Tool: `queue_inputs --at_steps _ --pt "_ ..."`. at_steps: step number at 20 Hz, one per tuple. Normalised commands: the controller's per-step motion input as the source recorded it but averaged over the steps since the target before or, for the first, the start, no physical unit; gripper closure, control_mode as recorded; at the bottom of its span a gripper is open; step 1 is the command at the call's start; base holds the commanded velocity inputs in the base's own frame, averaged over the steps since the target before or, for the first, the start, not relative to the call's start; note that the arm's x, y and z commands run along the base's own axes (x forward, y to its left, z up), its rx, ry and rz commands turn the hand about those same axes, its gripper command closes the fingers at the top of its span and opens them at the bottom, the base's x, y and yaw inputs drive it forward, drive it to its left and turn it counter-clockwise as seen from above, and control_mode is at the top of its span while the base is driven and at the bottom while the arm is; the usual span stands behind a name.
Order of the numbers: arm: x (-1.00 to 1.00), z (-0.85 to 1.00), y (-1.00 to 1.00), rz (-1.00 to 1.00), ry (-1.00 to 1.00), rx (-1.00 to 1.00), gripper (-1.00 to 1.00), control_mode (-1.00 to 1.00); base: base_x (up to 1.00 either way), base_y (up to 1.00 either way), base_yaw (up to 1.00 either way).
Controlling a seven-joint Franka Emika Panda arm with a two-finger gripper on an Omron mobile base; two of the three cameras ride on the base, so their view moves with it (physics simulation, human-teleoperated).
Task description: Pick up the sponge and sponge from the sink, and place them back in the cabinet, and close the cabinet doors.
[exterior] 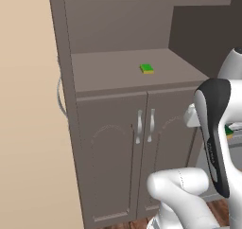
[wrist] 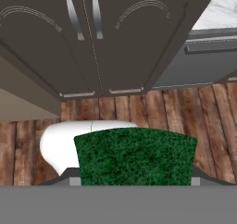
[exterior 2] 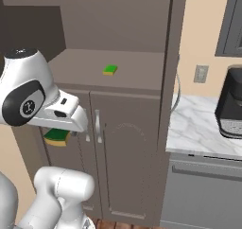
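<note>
The cabinet (exterior: 118, 128) stood directly ahead of the base, with its upper compartment open to view and the lower pair of arched-panel doors (exterior 2: 113, 162) shut, their silver handles (exterior: 145, 125) side by side at the centre seam.

One sponge (exterior: 147, 68) lay flat on the open shelf (exterior: 108, 74) above those doors, green face up with a yellow edge showing. It sat right of the shelf's centre, about midway between the front edge and the back wall, and touched nothing else. The right base view showed it (exterior 2: 110, 70) in the same place on the shelf.

The gripper (exterior 2: 59, 136) was in front of the lower doors, below the level of the shelf's front edge and about in line with the cabinet's centre seam. The jaws were clamped on the second sponge (wrist: 136, 156); in the hand view its green face spanned the space between the two finger tips, and in the right base view its green top and yellow layer (exterior 2: 56, 137) protruded beneath the white hand. The held sponge was clear of the doors and the shelf.

The hand view looked down on the lower doors and a wooden plank floor (wrist: 185, 107) at the cabinet's foot.

To the cabinet's right, a white marble worktop (exterior 2: 198, 124) carried a black appliance (exterior 2: 230, 102) against the wall, near the worktop's back edge.
</note>
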Motion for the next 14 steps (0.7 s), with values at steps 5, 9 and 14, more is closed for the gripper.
queue_inputs --at_steps 5,9,14 --pt "0.0 0.0 0.0 0.0 0.0 0.0 1.0 1.0 0.0 0.0 0.0" --pt "0.0 0.0 0.0 0.0 0.0 0.0 1.0 1.0 0.0 0.0 0.0" --pt "0.0 0.0 0.0 0.0 0.0 0.0 1.0 1.0 0.0 0.0 0.0"
